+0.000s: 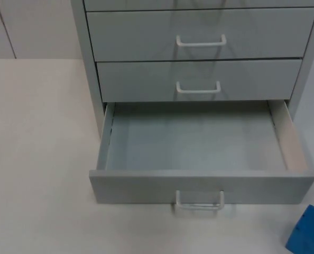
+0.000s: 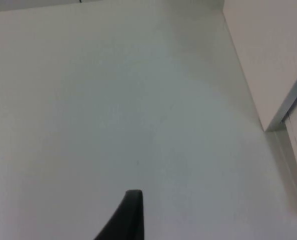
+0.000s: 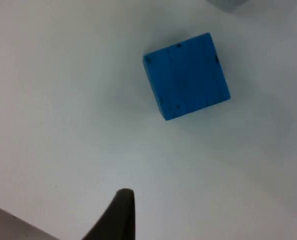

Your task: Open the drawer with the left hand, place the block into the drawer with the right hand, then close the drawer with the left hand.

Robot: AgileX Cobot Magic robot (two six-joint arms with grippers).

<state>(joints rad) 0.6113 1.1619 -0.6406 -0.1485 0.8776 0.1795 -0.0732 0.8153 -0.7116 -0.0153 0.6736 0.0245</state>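
The grey cabinet's bottom drawer (image 1: pixel 199 185) is pulled out, and its inside is bare. A white handle (image 1: pixel 199 203) sits on its front panel. A blue block (image 1: pixel 309 233) lies on the white table to the right of the drawer's front corner. My right gripper (image 3: pixel 119 215) hovers above the table a short way from the blue block (image 3: pixel 186 76) and does not touch it. My left gripper (image 2: pixel 130 215) hangs over bare table to the left of the cabinet's side wall (image 2: pixel 273 50).
Two shut drawers (image 1: pixel 199 79) with white handles sit above the open one. The open drawer juts well out over the table. White table top (image 1: pixel 35 159) stretches to the left of the cabinet. A grey corner (image 3: pixel 228 4) lies just beyond the block.
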